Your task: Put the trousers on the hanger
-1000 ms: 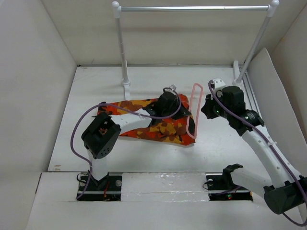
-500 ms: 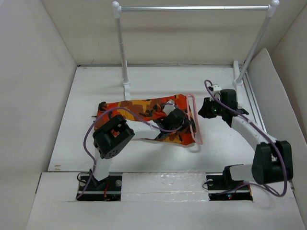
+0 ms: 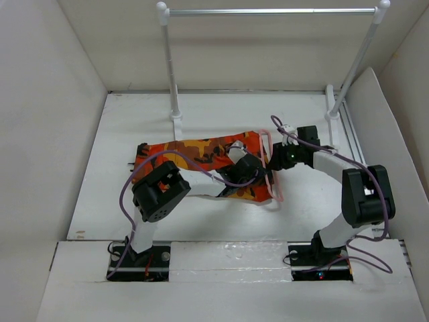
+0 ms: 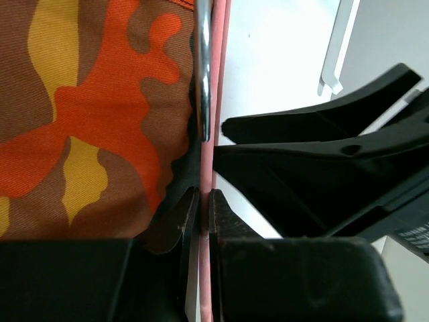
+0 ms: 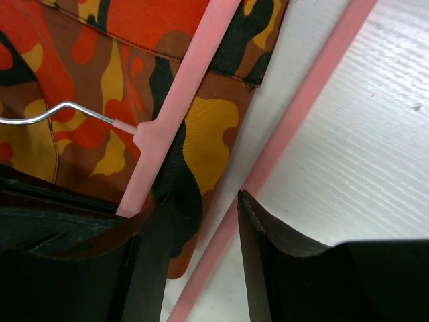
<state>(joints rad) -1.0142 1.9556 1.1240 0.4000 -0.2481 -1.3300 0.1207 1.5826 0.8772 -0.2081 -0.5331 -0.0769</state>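
The trousers (image 3: 201,149) are soft cloth in an orange, red, yellow, brown and black camouflage print, with a stitched hem showing at one edge in the right wrist view. They lie flat on the table (image 3: 221,111), on the near side of the rail (image 3: 268,11). Their long axis runs roughly parallel to the rail's silver bar.

The hanger (image 5: 188,80) is thin and pink, with a slim metal hook (image 4: 203,67). It lies at the end of the trousers below the middle of the rail's bar. One pink arm rests on the cloth and the other lies just off the cloth edge on the bare table. Its long axis runs crosswise to the rail's bar, and the hook reaches out over the print.

The left gripper (image 4: 201,201) has its jaws pressed together on the pink arm beside the hook, with the strip pinched between the fingertips.

The right gripper (image 5: 201,204) sits close against it with its jaws apart. They straddle the cloth edge, and the outer pink arm passes through the gap, close to one finger (image 5: 251,221). I cannot tell whether that finger touches it.
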